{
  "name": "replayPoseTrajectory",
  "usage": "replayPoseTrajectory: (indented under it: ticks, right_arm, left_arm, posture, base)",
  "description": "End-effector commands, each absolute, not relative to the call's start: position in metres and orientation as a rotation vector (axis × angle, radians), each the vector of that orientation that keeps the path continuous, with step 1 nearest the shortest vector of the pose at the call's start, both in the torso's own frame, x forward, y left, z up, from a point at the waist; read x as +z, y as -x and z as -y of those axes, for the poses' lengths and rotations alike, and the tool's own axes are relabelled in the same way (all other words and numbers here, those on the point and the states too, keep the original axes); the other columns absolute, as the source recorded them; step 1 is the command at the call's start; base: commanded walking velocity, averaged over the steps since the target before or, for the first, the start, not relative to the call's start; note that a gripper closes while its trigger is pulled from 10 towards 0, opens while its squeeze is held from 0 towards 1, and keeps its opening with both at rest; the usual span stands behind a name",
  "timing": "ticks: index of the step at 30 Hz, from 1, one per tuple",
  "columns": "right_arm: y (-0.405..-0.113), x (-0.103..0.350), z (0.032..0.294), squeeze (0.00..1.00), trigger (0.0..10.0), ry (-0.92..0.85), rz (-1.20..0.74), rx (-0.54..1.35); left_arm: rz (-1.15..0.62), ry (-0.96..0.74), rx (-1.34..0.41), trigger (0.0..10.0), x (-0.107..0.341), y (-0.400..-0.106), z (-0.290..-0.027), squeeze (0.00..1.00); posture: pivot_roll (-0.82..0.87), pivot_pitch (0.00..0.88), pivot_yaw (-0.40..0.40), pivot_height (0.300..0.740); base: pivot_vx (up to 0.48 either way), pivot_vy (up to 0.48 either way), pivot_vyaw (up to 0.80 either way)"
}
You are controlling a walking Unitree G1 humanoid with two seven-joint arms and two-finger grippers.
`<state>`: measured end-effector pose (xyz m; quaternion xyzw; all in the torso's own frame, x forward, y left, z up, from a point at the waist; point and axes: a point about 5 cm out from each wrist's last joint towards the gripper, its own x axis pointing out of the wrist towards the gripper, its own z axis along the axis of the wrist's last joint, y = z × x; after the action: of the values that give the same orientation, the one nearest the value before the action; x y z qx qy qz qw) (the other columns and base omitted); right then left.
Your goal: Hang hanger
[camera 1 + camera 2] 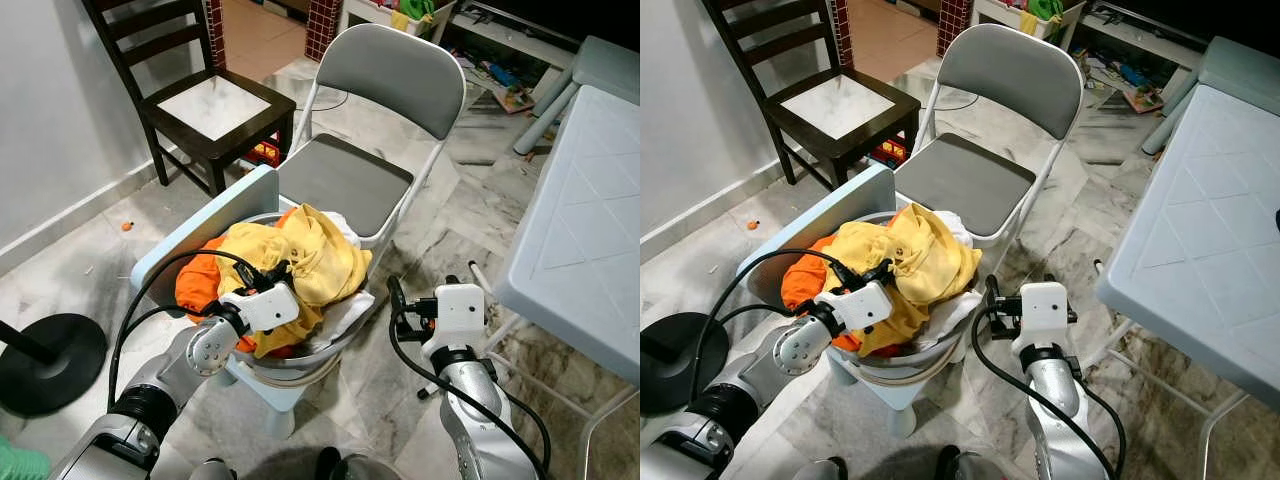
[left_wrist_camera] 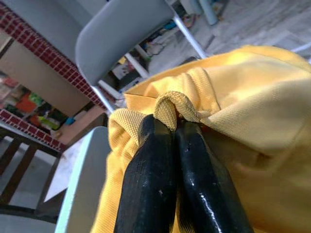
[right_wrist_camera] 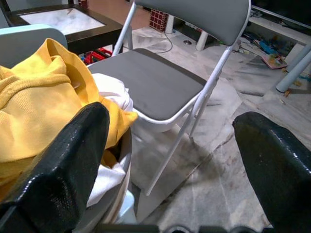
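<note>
- Hanger: can't make one out anywhere; what you've got is a heap of laundry. If one is in there, it's buried under the cloth.
- Folding chair [image 1: 352,178] stands just behind the heap, seat bare; dark wooden chair [image 1: 212,105] further back on your left, white desk [image 1: 585,230] on your right.
- Basin [image 1: 300,362] sits on a pale stool [image 1: 203,228], piled with cloth.
- Yellow garment [image 1: 305,260] lies on top, orange cloth [image 1: 198,282] under it on your left, white cloth [image 3: 112,99] toward the folding chair.
- Left arm reaches in low over the basin's near rim; left claw [image 2: 175,141] is pressed together, pinching a ribbed fold of the yellow garment.
- Right claw [image 3: 170,160] hovers beside the basin, fingers spread wide, holding nothing.
- Step, my read: early, clearing or picking clothing. Next: lift the yellow garment straight up, slowly, so it doesn't drag the heap over the rim.
</note>
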<state>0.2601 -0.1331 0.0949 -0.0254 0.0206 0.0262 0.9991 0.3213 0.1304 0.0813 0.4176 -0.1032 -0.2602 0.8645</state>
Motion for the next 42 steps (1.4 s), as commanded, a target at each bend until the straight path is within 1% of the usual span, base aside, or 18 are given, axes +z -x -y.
replayPoseTrajectory:
  ticks: [1,4,5,7,8,10,12,18,20,23,24,25,28,32,33,34,38,42]
  right_arm:
    - [-0.259,0.091,0.14,0.0,10.0,0.052,-0.056,0.024]
    - [-0.259,0.091,0.14,0.0,10.0,0.052,-0.056,0.023]
    - [-0.258,0.091,0.14,0.0,10.0,0.053,-0.056,0.021]
    - [-0.258,0.091,0.14,0.0,10.0,0.053,-0.056,0.021]
    - [-0.258,0.09,0.14,0.0,10.0,0.055,-0.057,0.02]
    - [-0.258,0.09,0.14,0.0,10.0,0.055,-0.057,0.021]
    - [-0.26,0.09,0.139,0.0,10.0,0.056,-0.056,0.026]
    - [-0.263,0.091,0.137,0.0,10.0,0.054,-0.053,0.031]
    - [-0.263,0.09,0.136,0.0,10.0,0.053,-0.053,0.033]
    - [-0.262,0.089,0.135,0.0,10.0,0.052,-0.054,0.035]
    - [-0.262,0.089,0.135,0.0,10.0,0.052,-0.054,0.035]
    - [-0.261,0.089,0.135,0.0,10.0,0.053,-0.056,0.033]
    - [-0.261,0.088,0.135,0.0,10.0,0.054,-0.058,0.032]
    - [-0.26,0.087,0.138,0.0,10.0,0.059,-0.062,0.032]
    - [-0.259,0.087,0.139,0.0,10.0,0.062,-0.064,0.034]
    - [-0.26,0.087,0.139,0.0,10.0,0.063,-0.065,0.035]
    - [-0.26,0.087,0.138,0.0,10.0,0.067,-0.068,0.046]
    - [-0.261,0.087,0.137,0.0,10.0,0.068,-0.068,0.05]
  left_arm:
    - [0.268,-0.845,-0.533,0.0,0.092,-0.325,-0.126,0.0]
    - [0.295,-0.805,-0.51,0.0,0.099,-0.326,-0.124,0.0]
    - [0.371,-0.742,-0.47,0.0,0.116,-0.329,-0.119,0.0]
    - [0.4,-0.724,-0.456,0.0,0.123,-0.33,-0.117,0.0]
    - [0.479,-0.664,-0.425,0.0,0.144,-0.335,-0.111,0.0]
    - [0.513,-0.636,-0.416,0.0,0.154,-0.336,-0.109,0.0]
    - [0.583,-0.541,-0.386,0.0,0.185,-0.343,-0.103,0.0]
    - [0.663,-0.362,-0.432,0.0,0.228,-0.343,-0.089,0.0]
    - [0.67,-0.353,-0.446,0.0,0.232,-0.342,-0.087,0.0]
    - [0.603,-0.285,-0.552,0.0,0.226,-0.338,-0.079,0.0]
    - [0.596,-0.282,-0.57,0.0,0.224,-0.337,-0.078,0.0]
    - [0.549,-0.303,-0.621,0.0,0.209,-0.333,-0.079,0.0]
    - [0.489,-0.319,-0.642,0.0,0.192,-0.33,-0.084,0.0]
    - [0.311,-0.36,-0.651,0.0,0.141,-0.309,-0.107,0.0]
    - [0.255,-0.394,-0.63,0.0,0.122,-0.298,-0.12,0.0]
    - [0.228,-0.412,-0.623,0.0,0.113,-0.293,-0.127,0.0]
    - [0.115,-0.458,-0.615,0.0,0.082,-0.277,-0.144,0.0]
    - [0.085,-0.464,-0.615,0.0,0.075,-0.273,-0.148,0.0]
  posture:
    - [0.14,0.169,-0.13,0.74]
    - [0.14,0.169,-0.13,0.74]
    - [0.14,0.171,-0.132,0.74]
    - [0.14,0.171,-0.132,0.74]
    - [0.14,0.171,-0.134,0.74]
    - [0.14,0.171,-0.134,0.74]
    - [0.15,0.169,-0.137,0.74]
    - [0.16,0.175,-0.137,0.74]
    - [0.16,0.175,-0.137,0.74]
    - [0.16,0.177,-0.136,0.74]
    - [0.16,0.177,-0.137,0.74]
    - [0.16,0.178,-0.14,0.74]
    - [0.16,0.179,-0.141,0.74]
    - [0.16,0.183,-0.152,0.74]
    - [0.16,0.185,-0.157,0.74]
    - [0.16,0.186,-0.159,0.74]
    - [0.17,0.195,-0.169,0.74]
    - [0.17,0.194,-0.169,0.74]
  base:
    - [0.0,0.0,0.0]
    - [0.0,0.0,0.0]
    - [0.0,0.0,0.0]
    - [0.0,0.0,0.0]
    - [0.0,0.0,0.0]
    - [0.0,0.0,0.0]
    - [0.0,0.0,0.0]
    - [0.0,0.0,0.0]
    - [0.0,0.0,0.0]
    - [0.0,0.0,0.0]
    - [0.0,0.0,0.0]
    - [0.0,0.0,0.0]
    - [0.0,0.0,0.0]
    - [0.0,0.0,0.0]
    - [0.0,0.0,0.0]
    - [0.0,0.0,0.0]
    - [0.0,0.0,0.0]
    - [0.0,0.0,0.0]
